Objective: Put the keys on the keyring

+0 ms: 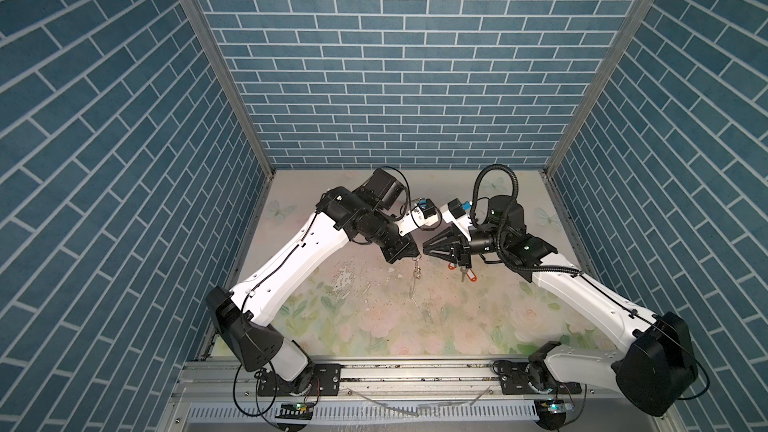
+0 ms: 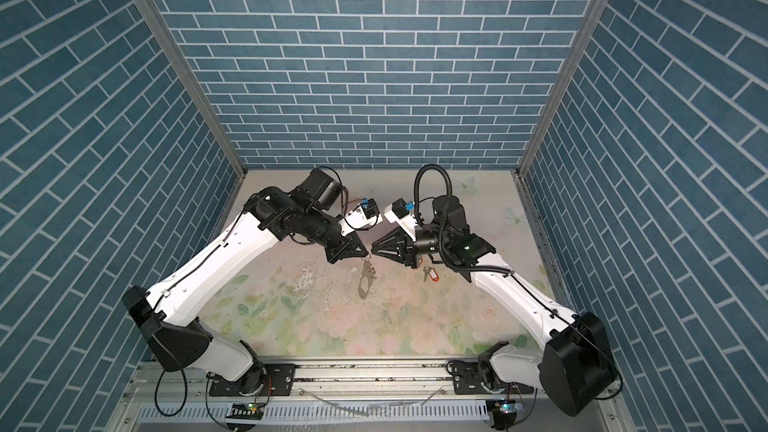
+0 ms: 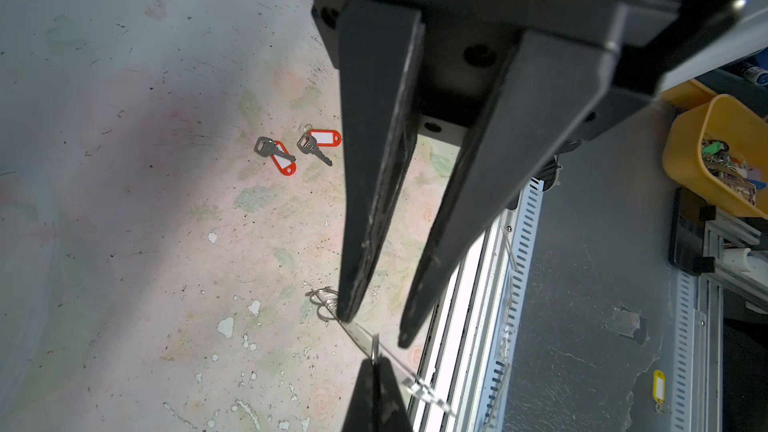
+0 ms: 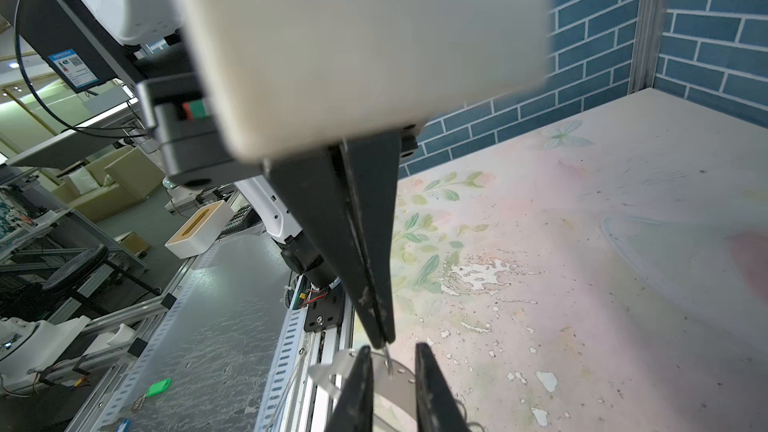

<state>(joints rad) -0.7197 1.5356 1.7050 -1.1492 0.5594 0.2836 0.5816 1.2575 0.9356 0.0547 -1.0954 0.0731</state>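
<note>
The keyring (image 2: 365, 282), a grey flat oval loop with small silver rings, hangs over the table from my left gripper (image 2: 366, 255), which is shut on one small ring (image 3: 375, 344). My right gripper (image 1: 424, 248) faces it tip to tip, open by a narrow gap. In the right wrist view that held ring (image 4: 387, 357) and the keyring's flat band (image 4: 395, 388) lie between my right fingertips (image 4: 360, 361), with no contact showing. Two silver keys with orange-red tags (image 3: 276, 155) (image 3: 318, 145) lie flat on the table. In both top views they sit under the right wrist (image 1: 467, 276).
The floral table mat (image 1: 374, 317) has worn white patches near the middle. A metal rail (image 1: 415, 371) runs along the front edge, and brick-pattern walls close the other three sides. A yellow bin (image 3: 706, 151) of small items stands off the table.
</note>
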